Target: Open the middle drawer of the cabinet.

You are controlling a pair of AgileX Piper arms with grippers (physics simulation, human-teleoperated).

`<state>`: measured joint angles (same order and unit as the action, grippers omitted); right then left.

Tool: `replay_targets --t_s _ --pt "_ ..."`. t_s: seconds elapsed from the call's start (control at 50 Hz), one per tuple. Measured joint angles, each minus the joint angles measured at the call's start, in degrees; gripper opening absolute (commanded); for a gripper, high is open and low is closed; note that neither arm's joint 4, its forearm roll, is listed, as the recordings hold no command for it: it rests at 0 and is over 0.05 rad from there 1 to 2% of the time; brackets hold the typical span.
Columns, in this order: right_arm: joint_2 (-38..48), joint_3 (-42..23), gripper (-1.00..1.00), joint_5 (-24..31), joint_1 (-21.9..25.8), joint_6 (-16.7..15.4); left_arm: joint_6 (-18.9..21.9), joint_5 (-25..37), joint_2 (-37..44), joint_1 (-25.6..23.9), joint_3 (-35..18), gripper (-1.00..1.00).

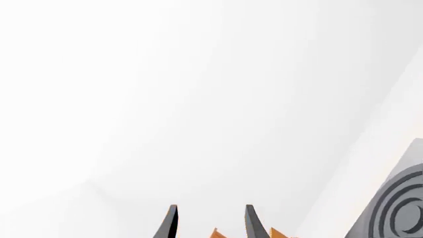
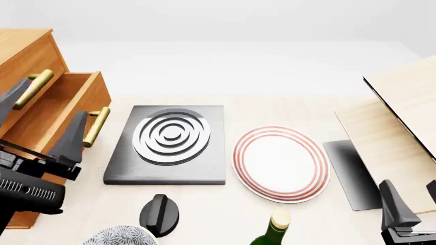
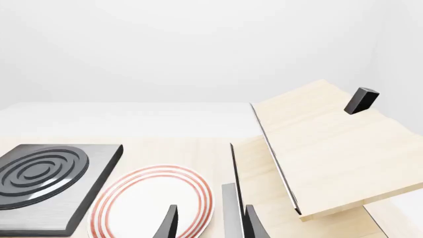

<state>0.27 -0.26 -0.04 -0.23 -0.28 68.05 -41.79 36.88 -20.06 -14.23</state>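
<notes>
fingers of the left gripper point(image 2: 42, 122) parted around the brass bar handle point(image 2: 96, 126), not clenched; right gripper point(image 2: 409, 206) released, idle. orange-brown wooden middle drawer point(image 2: 65, 109), cabinet point(image 2: 24, 56), table's left edge: partly out. rigid, likely sliding; grip bar's midpoint.

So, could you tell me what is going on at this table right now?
A pair of simulated arms is working on the cabinet at the table's left. The middle drawer stands pulled out, its brass handle facing the stove plate. The left gripper is at the drawer with its fingers apart, holding nothing that shows. The right gripper hangs open and idle near the wooden boards, beside the red-rimmed plate.
</notes>
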Motion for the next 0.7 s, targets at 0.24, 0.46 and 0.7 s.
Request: replay_targets --t_s 0.24,0.46,0.7 --pt "-0.02 0.00 1.00 0.01 -0.01 -0.02 -1.05 7.33 -8.78 -0.73 -2.19 1.00" --pt "-0.02 0.00 1.00 0.03 0.00 -0.02 -3.36 13.05 -13.46 -0.28 -4.84 1.00" --pt "-0.02 0.00 1.00 0.02 0.00 -0.02 -11.22 26.22 -18.30 3.51 -12.57 1.00"
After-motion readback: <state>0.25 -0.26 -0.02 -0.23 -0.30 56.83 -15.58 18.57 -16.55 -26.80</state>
